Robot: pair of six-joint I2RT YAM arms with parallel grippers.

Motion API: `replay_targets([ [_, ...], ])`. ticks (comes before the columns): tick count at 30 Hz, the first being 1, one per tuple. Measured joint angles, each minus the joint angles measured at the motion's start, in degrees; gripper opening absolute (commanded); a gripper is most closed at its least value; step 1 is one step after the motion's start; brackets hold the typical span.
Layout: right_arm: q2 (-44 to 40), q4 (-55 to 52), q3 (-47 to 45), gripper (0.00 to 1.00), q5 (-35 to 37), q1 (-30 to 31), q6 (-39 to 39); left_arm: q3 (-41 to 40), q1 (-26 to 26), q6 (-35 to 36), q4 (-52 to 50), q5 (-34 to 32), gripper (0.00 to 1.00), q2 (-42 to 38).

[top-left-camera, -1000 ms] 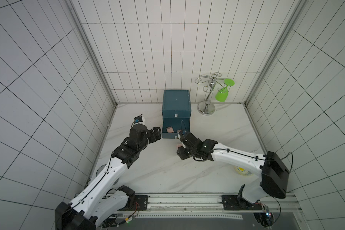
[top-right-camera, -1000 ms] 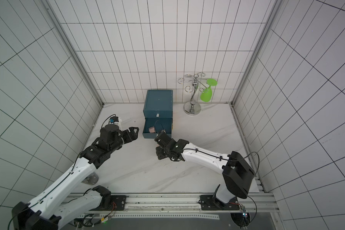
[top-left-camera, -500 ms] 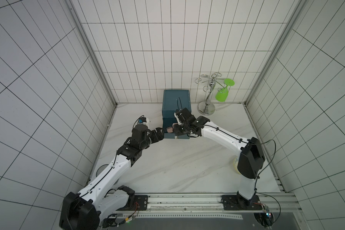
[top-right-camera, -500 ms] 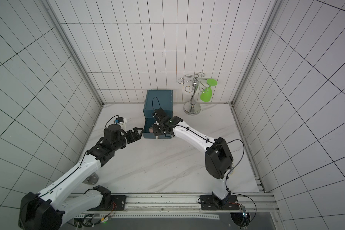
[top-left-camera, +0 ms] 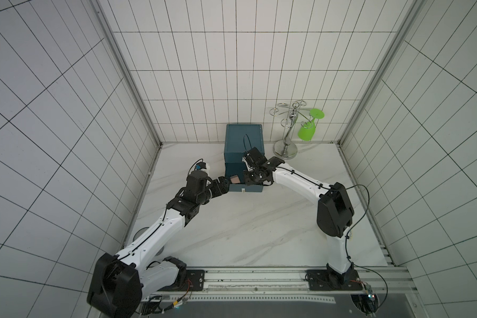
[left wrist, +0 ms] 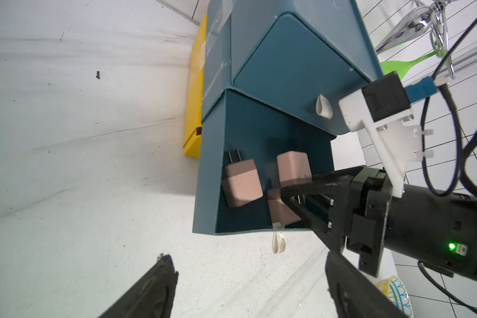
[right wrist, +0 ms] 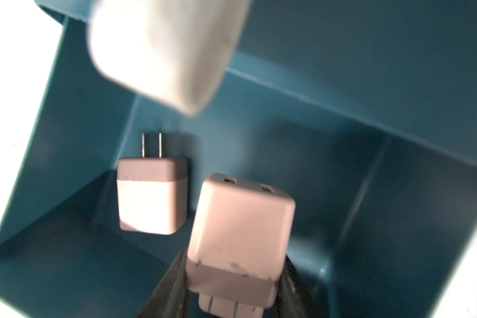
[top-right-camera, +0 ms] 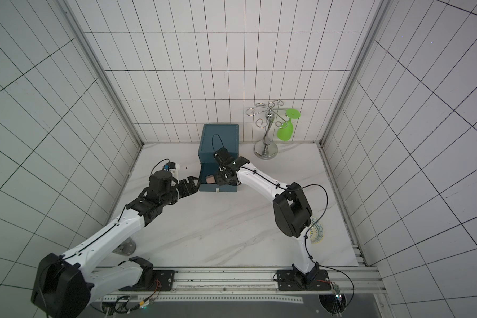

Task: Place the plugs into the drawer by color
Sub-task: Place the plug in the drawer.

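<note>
White marble counter [top-left-camera: 245,220] stretches open between the arm bases and the cabinet [top-left-camera: 243,137]. Near the drawer's front corner, the left claw [left wrist: 247,263] hangs well above the counter with its jaws wide and nothing between them. Beyond it the lower drawer [left wrist: 207,179] stands pulled out. The right claw [right wrist: 233,264] reaches down inside it, pinched narrow on a pinkish-tan plug [right wrist: 243,220] with its prong end toward the wrist. Another tan plug [right wrist: 152,198] lies flat by the drawer wall on the left arm's side, prongs toward the cabinet; the held one hangs just beside it, apart. No teal plug shows anywhere.

To release well, I judge the right claw should sink until the plug nearly meets the drawer floor, then part its jaws slowly and lift straight out. The upper drawer [left wrist: 295,68] and its white pull tab [left wrist: 324,107] overhang closely. Free floor lies on the side away from the lying plug. Farther back, the glass stand [top-left-camera: 287,137] stands well apart from both arms.
</note>
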Motion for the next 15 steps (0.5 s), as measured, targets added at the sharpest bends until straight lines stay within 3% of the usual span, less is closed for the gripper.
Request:
replay_targets([
  [2,0.7,-0.4,0.8,0.49,-0.3,0.0,-0.2,0.0,0.0,0.0,0.2,0.3,0.87,0.3],
  [9,1.9,-1.7,2.7,0.63,-1.6,0.0,-0.9,2.6,0.5,1.2,-1.7,-2.5,0.93,2.3],
  [15,0.1,-2.3,2.3,0.59,-3.8,-0.4,-0.9,15.6,4.8,3.9,-4.2,-5.4,0.96,6.1],
])
